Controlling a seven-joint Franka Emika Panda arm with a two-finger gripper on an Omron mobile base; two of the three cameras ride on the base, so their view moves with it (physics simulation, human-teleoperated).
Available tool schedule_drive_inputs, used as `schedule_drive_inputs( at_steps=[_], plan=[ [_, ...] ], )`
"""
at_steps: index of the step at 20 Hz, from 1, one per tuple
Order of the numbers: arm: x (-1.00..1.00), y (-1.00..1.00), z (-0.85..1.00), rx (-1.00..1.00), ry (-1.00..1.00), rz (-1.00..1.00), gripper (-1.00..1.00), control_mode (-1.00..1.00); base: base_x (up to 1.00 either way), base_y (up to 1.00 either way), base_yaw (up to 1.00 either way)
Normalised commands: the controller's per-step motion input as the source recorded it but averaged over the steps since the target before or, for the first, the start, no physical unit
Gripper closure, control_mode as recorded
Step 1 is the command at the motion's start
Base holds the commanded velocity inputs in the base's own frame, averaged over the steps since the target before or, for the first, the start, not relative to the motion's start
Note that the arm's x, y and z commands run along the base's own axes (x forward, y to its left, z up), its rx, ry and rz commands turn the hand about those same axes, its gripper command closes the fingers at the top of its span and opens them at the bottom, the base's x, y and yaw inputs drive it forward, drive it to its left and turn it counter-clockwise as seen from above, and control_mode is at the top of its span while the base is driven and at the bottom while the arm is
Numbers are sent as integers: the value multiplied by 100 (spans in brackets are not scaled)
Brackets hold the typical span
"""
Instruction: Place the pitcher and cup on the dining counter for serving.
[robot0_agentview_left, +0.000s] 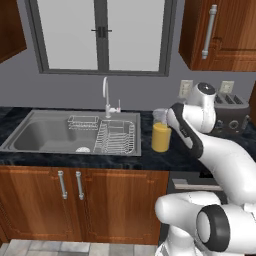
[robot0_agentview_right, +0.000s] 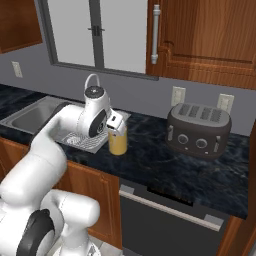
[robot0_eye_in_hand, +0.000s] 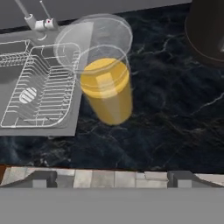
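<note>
Clear cylindrical pitcher (robot0_eye_in_hand: 105, 83), orange liquid inside, upright on black veined surface (robot0_eye_in_hand: 175, 118) beside steel sink (robot0_agentview_left: 40, 132) w/ wire rack (robot0_eye_in_hand: 39, 87). Jaws spread wide, empty, above pitcher.

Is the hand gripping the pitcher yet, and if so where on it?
No, nothing is held. In the hand view the pitcher stands free on the black worktop beside the sink, ahead of the open hand, its fingertips apart and touching nothing.

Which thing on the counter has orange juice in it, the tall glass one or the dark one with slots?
The tall clear pitcher beside the sink; the dark toaster holds no liquid.
</note>
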Motion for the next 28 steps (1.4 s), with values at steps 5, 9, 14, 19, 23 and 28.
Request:
schedule_drive_inputs(
  at_steps=[5,9,14,19,23,28],
  plan=[
    [43,0,-36,-3,10,3,-100,-100,0,0,0],
    [63,0,-28,-1,5,1,-100,-100,0,0,0],
    [63,-1,-12,0,3,0,-100,-100,0,0,0],
    [40,-2,-29,0,0,0,-100,-100,0,0,0],
    [23,0,-36,0,0,0,-100,-100,0,0,0],
    [2,0,-40,0,-1,1,-100,-100,0,0,0]
  ],
)
